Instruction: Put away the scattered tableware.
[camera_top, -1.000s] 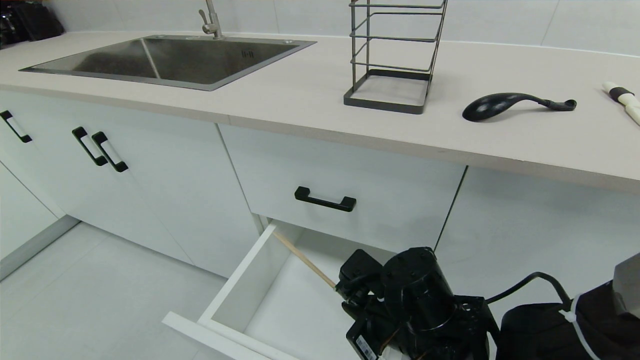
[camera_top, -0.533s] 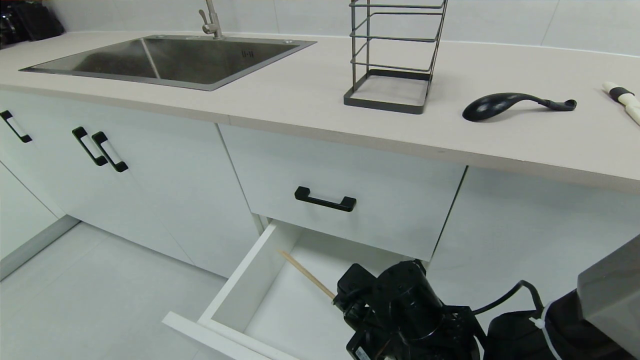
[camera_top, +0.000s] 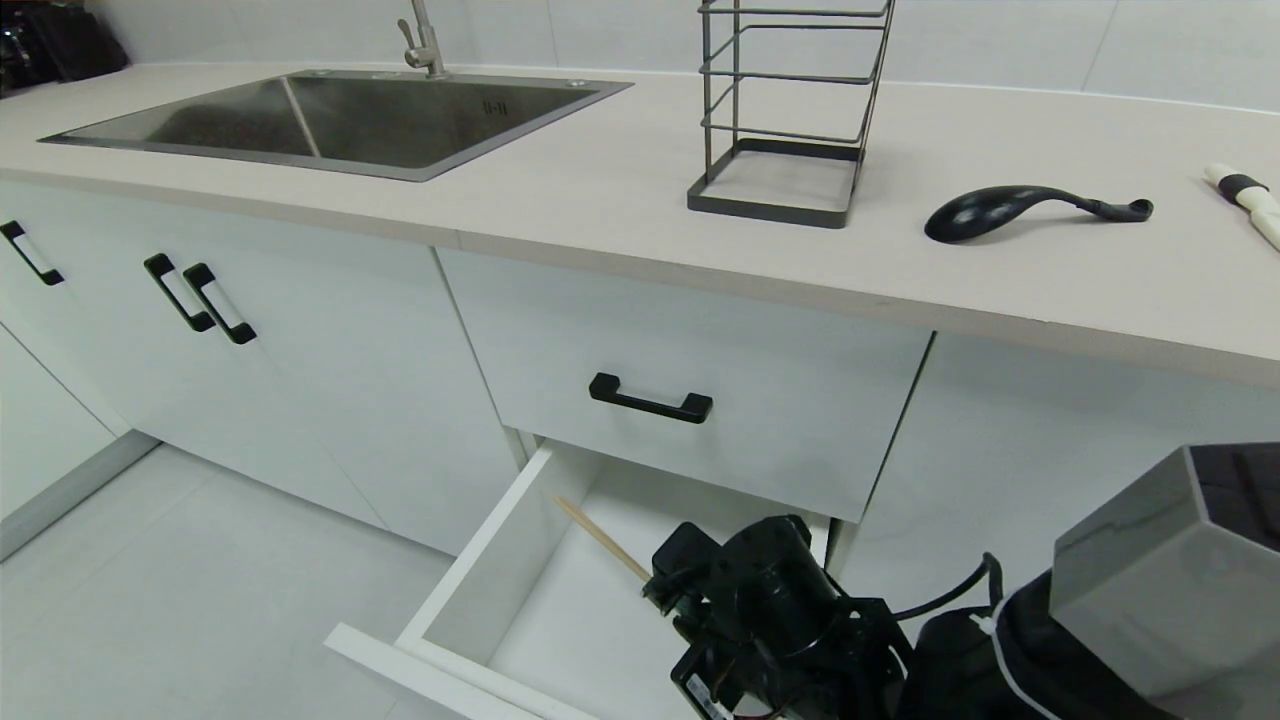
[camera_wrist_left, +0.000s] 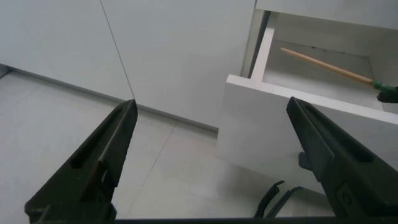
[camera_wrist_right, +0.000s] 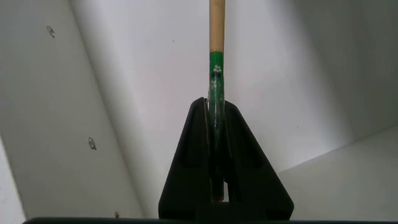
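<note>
Hanging low beside the open drawer (camera_wrist_left: 261, 124), the left gripper (camera_wrist_left: 211, 143) is carrying nothing, its fingers spread wide. The right gripper (camera_wrist_right: 214, 111) is clamping the green end of a chopstick (camera_wrist_right: 215, 37) and holding it inside that drawer, the one piece I am seeing there. Whether the stick is touching the drawer's floor I cannot tell. On the counter (camera_top: 560, 190), right of the wire rack (camera_top: 765, 213), a black spoon (camera_top: 1020, 210) and a white utensil (camera_top: 1245, 192) are lying loose, so I am judging most of the tidying as yet to do.

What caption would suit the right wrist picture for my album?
Right claw shut on a green-tipped wooden chopstick, held inside the open white drawer.
</note>
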